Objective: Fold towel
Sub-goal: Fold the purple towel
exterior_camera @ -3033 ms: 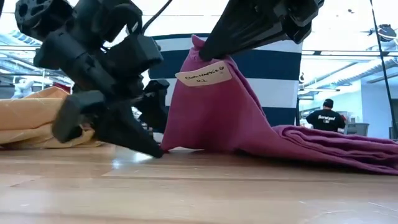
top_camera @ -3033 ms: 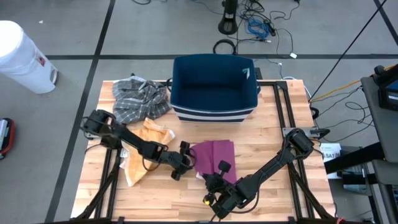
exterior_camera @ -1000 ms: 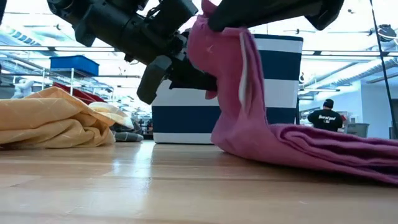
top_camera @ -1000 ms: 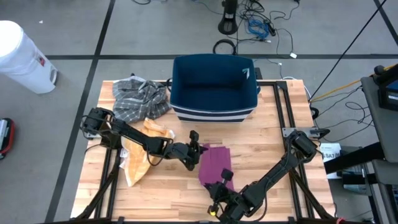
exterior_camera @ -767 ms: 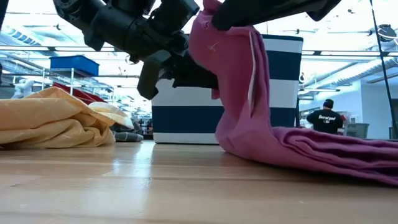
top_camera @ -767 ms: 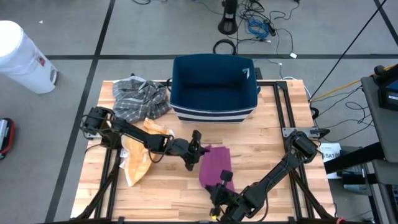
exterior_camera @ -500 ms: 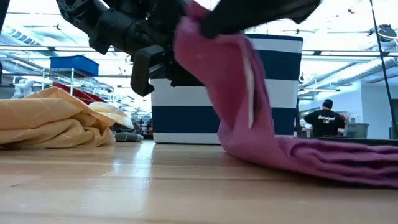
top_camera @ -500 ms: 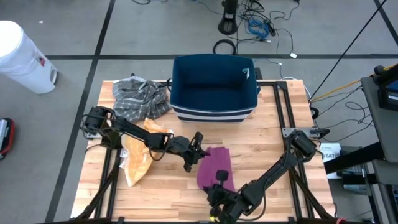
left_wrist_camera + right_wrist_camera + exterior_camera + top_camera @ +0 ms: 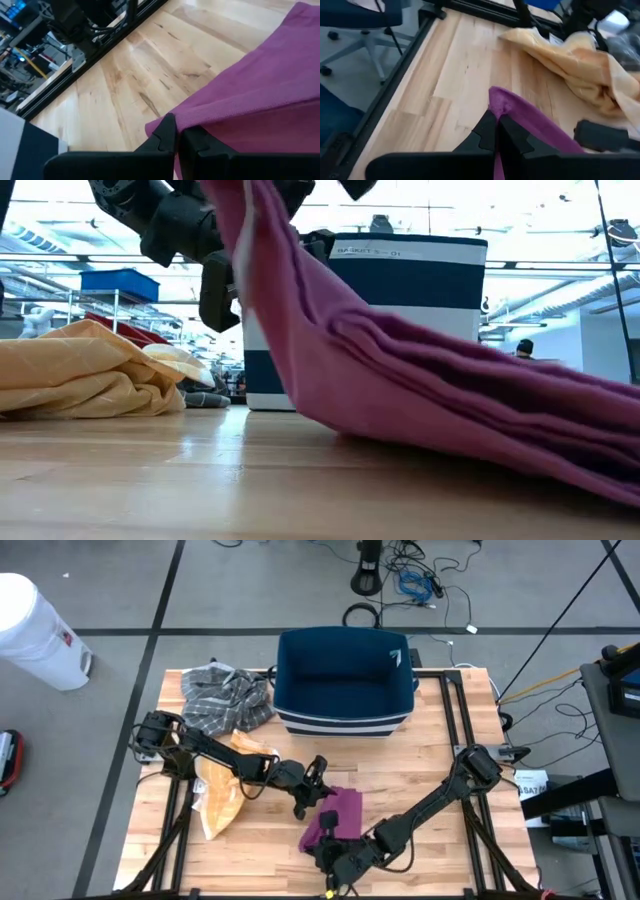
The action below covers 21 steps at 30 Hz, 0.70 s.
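On the table's (image 9: 440, 755) left side lie a grey plaid cloth (image 9: 222, 698) and, nearer the front, a crumpled yellow cloth (image 9: 228, 780), both well clear of the work. Just right of the yellow cloth, the left gripper (image 9: 322, 788) has its fingers pressed together on a corner of the purple towel (image 9: 338, 815); its wrist view shows the fabric edge pinched between the two dark tips. The towel sits near the table's front middle, partly lifted: in the low view it drapes down in a slope from the raised edge to the wood. Toward the front edge, the right gripper (image 9: 328, 830) pinches another corner of the same towel, fingers tight on a small peak of cloth, as its wrist view shows.

Judging from the bunched, uneven look of the towel from above, the fold could land crooked if the two held corners travel at different heights or speeds. Each grip takes only a thin bit of fabric, so a sharp pull might slip a corner free and let the cloth collapse. The two grippers are close together, and crossing paths could bring them into contact.

Behind the towel stands a navy basket (image 9: 345, 685) with white stripes at its base; its inside looks dark and holds nothing I can make out.
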Motion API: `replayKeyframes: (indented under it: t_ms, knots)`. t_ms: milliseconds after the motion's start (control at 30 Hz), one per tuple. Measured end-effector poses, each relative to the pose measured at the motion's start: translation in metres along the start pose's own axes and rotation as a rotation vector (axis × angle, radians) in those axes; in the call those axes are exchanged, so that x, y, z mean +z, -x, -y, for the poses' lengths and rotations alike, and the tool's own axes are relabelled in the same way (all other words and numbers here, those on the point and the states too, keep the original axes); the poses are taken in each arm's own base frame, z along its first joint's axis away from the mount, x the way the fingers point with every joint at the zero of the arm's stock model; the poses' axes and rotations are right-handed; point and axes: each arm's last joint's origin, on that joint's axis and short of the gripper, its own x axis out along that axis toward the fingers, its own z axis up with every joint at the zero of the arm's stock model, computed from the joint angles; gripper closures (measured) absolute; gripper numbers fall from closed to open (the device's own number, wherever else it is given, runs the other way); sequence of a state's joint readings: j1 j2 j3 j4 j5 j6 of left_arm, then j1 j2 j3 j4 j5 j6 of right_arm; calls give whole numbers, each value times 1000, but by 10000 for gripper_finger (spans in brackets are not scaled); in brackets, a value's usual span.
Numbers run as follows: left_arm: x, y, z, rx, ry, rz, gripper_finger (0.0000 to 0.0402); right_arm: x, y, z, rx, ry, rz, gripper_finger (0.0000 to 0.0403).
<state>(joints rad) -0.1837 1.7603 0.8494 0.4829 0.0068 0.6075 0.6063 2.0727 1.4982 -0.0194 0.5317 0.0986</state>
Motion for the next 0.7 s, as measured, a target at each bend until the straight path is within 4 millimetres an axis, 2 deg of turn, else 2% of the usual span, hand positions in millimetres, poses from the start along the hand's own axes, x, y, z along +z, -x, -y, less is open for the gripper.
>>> replayKeyframes:
  t_ms: [233, 333, 533, 700]
  knots:
    - [-10, 1, 6, -72, -48, -100, 399, 1, -13, 18, 115, 33, -19, 403]
    - [-12, 1, 7, -88, -53, -117, 399, -1, -17, 23, 113, 46, -28, 403]
    - [-10, 1, 0, -51, -45, -77, 399, -2, -18, 25, 107, 53, -44, 403]
    - [-11, 0, -6, -30, -2, -54, 399, -7, -13, 17, 111, 64, -79, 403]
